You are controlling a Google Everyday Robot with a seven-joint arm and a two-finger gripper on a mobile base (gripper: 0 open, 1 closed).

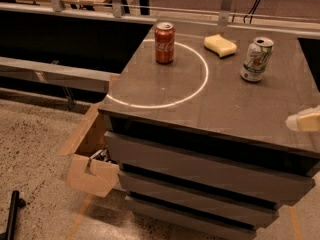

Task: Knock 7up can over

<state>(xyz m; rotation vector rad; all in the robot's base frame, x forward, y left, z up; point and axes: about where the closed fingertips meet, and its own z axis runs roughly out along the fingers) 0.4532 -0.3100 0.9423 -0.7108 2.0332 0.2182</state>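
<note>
The 7up can (256, 59), silver-white with green markings, stands upright at the back right of the dark cabinet top (210, 109). Only a pale, blurred part of my gripper (305, 120) shows, at the right edge of the view. It hangs over the cabinet's front right corner, in front of and to the right of the can, and does not touch it.
A red Coca-Cola can (164, 43) stands upright at the back left, on a white ring (204, 80) marked on the top. A yellow sponge (220, 45) lies between the cans. An open cardboard box (92, 169) sits on the floor at the cabinet's left. A black rod (12, 216) lies at the bottom left.
</note>
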